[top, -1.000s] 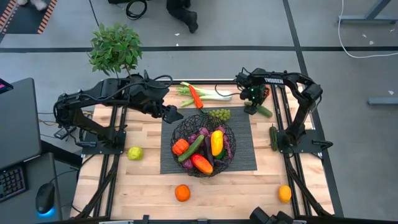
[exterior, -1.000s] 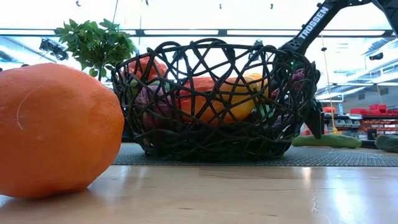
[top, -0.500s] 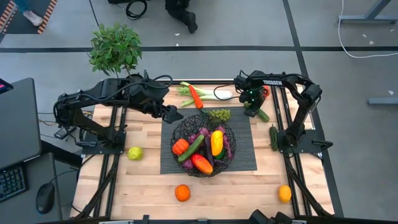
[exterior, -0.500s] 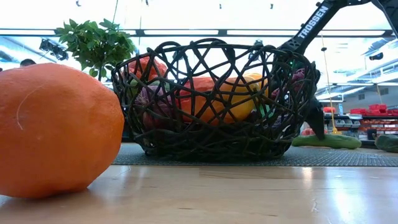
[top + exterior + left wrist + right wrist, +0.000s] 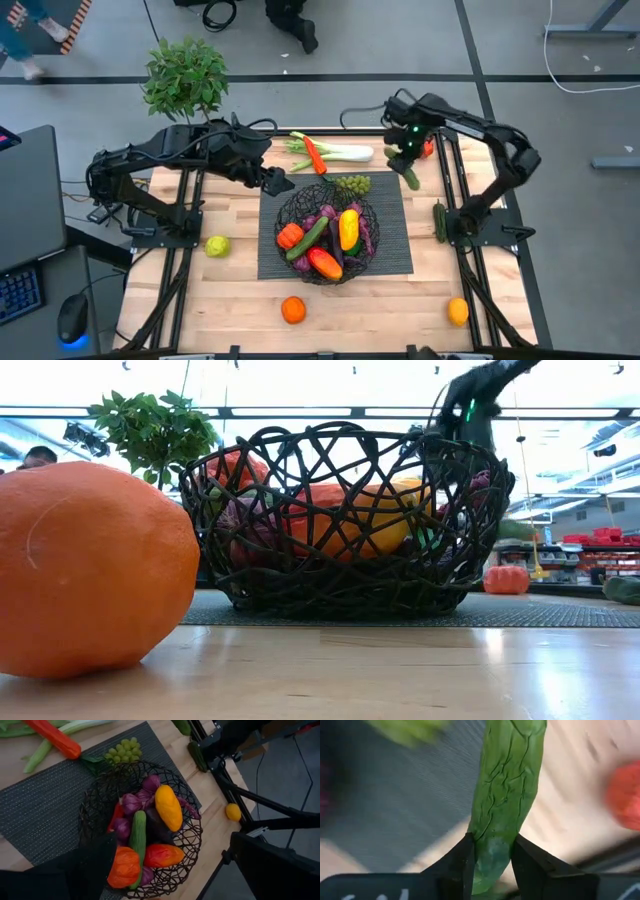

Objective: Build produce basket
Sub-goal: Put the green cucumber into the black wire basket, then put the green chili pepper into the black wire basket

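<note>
The wooden table (image 5: 250, 295) carries a dark ribbed mat (image 5: 395, 235) at its middle, and on the mat sits the basket (image 5: 327, 232), its wire rim just short of the mat's far edge. Inside it lie a yellow pepper (image 5: 348, 228), a green cucumber (image 5: 308, 238), orange and red peppers, purple onions and a dark eggplant. The near strip of table is mostly bare wood, holding only an orange (image 5: 293, 310) at centre and a yellow lemon (image 5: 458, 311) near the right rail; a lemon (image 5: 217, 246) lies left of the mat.

The left gripper (image 5: 280, 184) hangs just beyond the basket's far-left rim, fingers spread wide and holding nothing. The right gripper (image 5: 405, 160) is up over the mat's far-right corner, fingers clamped on the end of a cucumber (image 5: 507, 795), which hangs clear of the table. Green grapes (image 5: 352, 184) sit between it and the basket. A leek (image 5: 340, 153) and a long red pepper (image 5: 315, 155) lie along the far edge; another cucumber (image 5: 439, 221) lies by the right rail.
</note>
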You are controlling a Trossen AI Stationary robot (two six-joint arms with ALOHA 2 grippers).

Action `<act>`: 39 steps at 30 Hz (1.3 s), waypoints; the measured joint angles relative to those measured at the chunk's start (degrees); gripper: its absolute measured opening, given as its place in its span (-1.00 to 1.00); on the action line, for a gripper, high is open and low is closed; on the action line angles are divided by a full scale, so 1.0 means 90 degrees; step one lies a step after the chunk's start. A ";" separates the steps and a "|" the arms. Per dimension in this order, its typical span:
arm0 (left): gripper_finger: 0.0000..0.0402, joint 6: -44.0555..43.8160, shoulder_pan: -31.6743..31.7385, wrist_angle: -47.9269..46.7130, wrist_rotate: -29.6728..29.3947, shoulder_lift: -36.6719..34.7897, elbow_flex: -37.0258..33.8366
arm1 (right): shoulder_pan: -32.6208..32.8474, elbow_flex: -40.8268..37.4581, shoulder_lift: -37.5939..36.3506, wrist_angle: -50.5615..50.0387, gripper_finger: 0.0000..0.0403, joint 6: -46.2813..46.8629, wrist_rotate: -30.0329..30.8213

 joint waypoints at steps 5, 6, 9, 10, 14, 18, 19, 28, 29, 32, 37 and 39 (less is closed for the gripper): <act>0.97 0.0567 0.0176 0.0006 -0.0069 0.0000 0.0000 | 0.0680 0.0543 -0.0751 0.0194 -0.43 0.1095 -0.1374; 0.97 0.0719 0.0214 0.0011 -0.0137 0.0000 0.0000 | 0.0884 0.0604 -0.0863 0.0305 -0.43 0.1321 -0.1543; 0.97 0.1025 0.0369 0.0102 -0.0307 0.0000 0.0000 | 0.1554 0.0691 -0.1157 0.0898 -0.43 0.2105 -0.1836; 0.97 0.1055 0.0425 0.0124 -0.0368 0.0000 0.0000 | 0.1784 0.0691 -0.1227 0.1149 -0.43 0.2396 -0.1869; 0.97 0.1018 0.0656 0.0131 -0.0478 0.0002 0.0000 | 0.2715 0.0691 -0.1308 0.2094 -0.43 0.3491 -0.1830; 0.97 0.1142 0.0713 0.0129 -0.0464 0.0002 0.0000 | 0.3458 0.0691 -0.1172 0.2894 -0.41 0.4349 -0.1667; 0.97 0.1168 0.0712 0.0128 -0.0460 0.0002 0.0000 | 0.3610 0.0691 -0.1144 0.3076 -0.40 0.4529 -0.1512; 0.97 0.0971 0.0705 0.0153 -0.0454 0.0007 0.0000 | 0.4330 0.0691 -0.0951 0.3434 0.02 0.5532 -0.0583; 0.97 0.0967 0.0705 0.0157 -0.0454 0.0007 0.0000 | 0.4384 0.0689 -0.0936 0.3427 0.08 0.5586 -0.0605; 0.97 0.0954 0.0700 0.0158 -0.0452 0.0010 0.0000 | 0.4536 0.0691 -0.0885 0.3475 0.29 0.5836 -0.0579; 0.97 0.0945 0.0542 0.0159 -0.0443 0.0010 0.0000 | 0.4667 0.0689 -0.0872 0.3100 0.54 0.6082 -0.0460; 0.97 0.0934 0.0437 0.0157 -0.0435 0.0010 0.0000 | 0.4679 0.0689 -0.0922 0.2495 0.58 0.6221 -0.0359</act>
